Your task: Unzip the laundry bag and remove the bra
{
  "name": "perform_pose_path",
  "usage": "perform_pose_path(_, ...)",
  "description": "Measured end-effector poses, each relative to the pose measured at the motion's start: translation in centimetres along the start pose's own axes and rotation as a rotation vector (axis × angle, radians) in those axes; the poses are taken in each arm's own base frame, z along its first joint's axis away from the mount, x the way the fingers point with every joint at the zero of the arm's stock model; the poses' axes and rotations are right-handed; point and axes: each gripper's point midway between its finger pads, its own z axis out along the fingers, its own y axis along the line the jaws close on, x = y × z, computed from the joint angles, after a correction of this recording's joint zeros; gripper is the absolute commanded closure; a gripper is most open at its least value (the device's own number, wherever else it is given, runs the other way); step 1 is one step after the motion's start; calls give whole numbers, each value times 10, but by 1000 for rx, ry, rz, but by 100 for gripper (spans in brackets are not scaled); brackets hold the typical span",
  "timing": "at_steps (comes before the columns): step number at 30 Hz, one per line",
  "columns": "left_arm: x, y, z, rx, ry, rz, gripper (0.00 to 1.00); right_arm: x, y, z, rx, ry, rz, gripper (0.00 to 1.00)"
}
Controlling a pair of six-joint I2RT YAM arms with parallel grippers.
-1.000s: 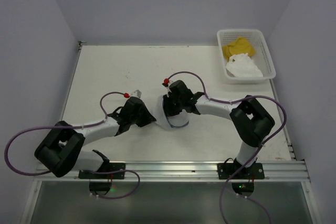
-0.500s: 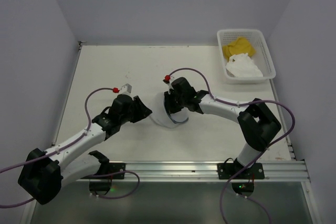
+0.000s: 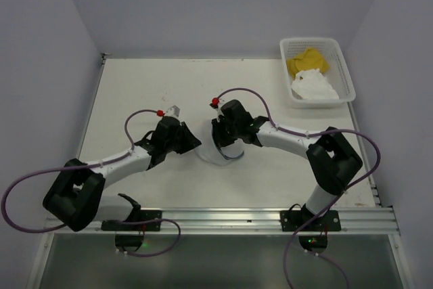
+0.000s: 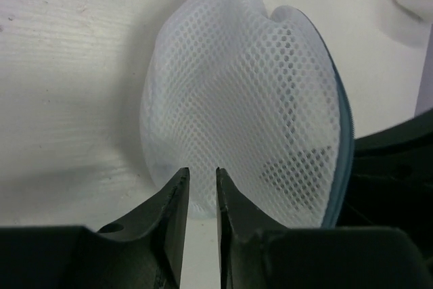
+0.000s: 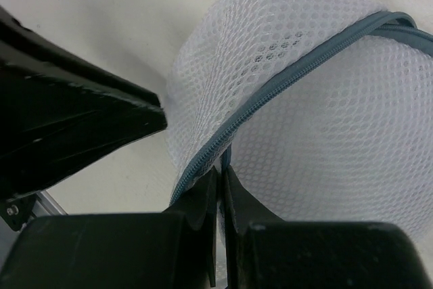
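Observation:
The laundry bag (image 3: 211,156) is a white mesh pouch with a blue-grey zipper (image 5: 284,72), lying mid-table between both grippers. My right gripper (image 3: 226,145) is on top of it. In the right wrist view its jaws (image 5: 221,167) are shut on the zipper pull (image 5: 224,158). My left gripper (image 3: 192,143) is at the bag's left edge. In the left wrist view its jaws (image 4: 201,175) stand narrowly apart, tips at the bag's (image 4: 243,106) lower rim with no mesh between them. No bra shows through the mesh.
A white plastic lattice basket (image 3: 346,67) stands at the back right, holding a yellow cloth (image 3: 308,60) and a white cloth (image 3: 313,88). Purple cables loop off both arms. Grey walls close off the table on the left, back and right.
My left gripper pulled back to the left, away from the bag, then came back to its left edge. My right gripper stayed on the bag, shifting only slightly.

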Motion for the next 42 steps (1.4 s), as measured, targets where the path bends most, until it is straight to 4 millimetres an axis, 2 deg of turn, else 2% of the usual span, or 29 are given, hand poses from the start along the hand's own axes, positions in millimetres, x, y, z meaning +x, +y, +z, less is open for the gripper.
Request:
perform_pose_path(2,3,4,11,-17,20,0,79,0,0,0,0,0,0,100)
perform_pose_path(5,4,5,24,-25,31,7,90,0,0,0,3,0,-1,100)
perform_pose_path(6,5,6,29,-29,36,10,96,-1,-1,0,9,-1,-3,100)
perform_pose_path(8,8,10,38,-41,49,13,100,-1,-4,-1,23,-3,-7,100)
perform_pose_path(12,17,23,50,-80,86,15,100,-4,-16,-11,61,-7,-8,100)
perform_pose_path(18,13,20,55,-92,86,15,100,-25,-24,-54,95,-71,-26,100)
perform_pose_path(22,7,17,59,-105,80,16,100,-37,-15,-75,79,-80,-49,100)
perform_pose_path(27,3,15,62,-126,83,16,100,-50,6,-86,5,-83,-65,100)
perform_pose_path(33,2,14,66,-144,92,17,100,-55,23,-83,-53,-73,-80,100)
perform_pose_path(42,8,16,70,-153,106,0,100,-24,49,-50,-235,-13,-53,100)
